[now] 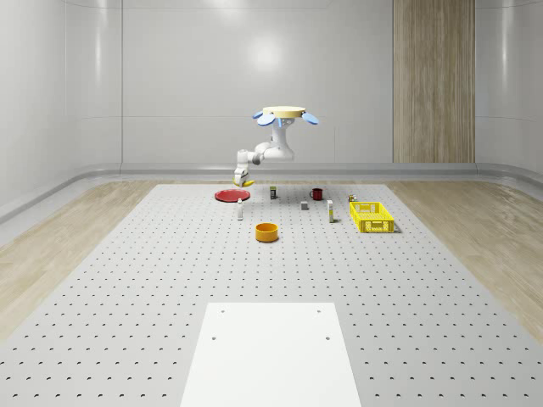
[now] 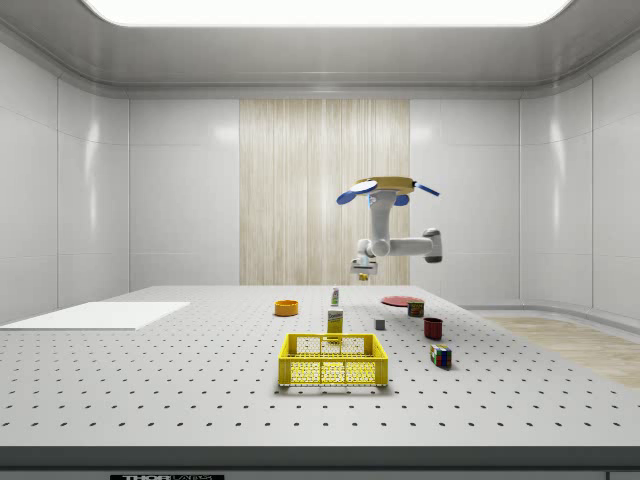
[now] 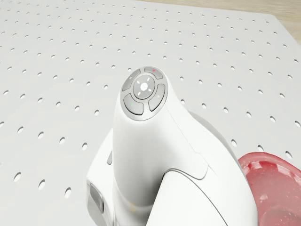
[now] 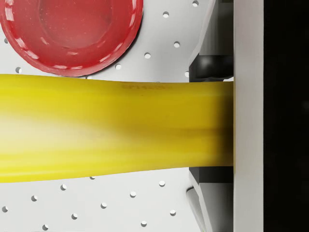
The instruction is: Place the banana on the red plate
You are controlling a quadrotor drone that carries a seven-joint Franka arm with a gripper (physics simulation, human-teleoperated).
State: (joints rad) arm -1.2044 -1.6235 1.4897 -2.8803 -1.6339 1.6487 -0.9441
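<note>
Gripper (image 1: 243,180) clamps my curved yellow banana (image 4: 116,128) in the air just beside the round red plate (image 1: 230,196), near the perforated grey table's (image 1: 127,280) far edge, while the tan drone (image 1: 283,113) carrying my arm hovers above.

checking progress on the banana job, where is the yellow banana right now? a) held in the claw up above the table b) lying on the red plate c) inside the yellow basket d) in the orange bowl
a, the long yellow banana is clamped in the claw, hanging in the air beside the round red plate while the drone hovers above the table.
</note>
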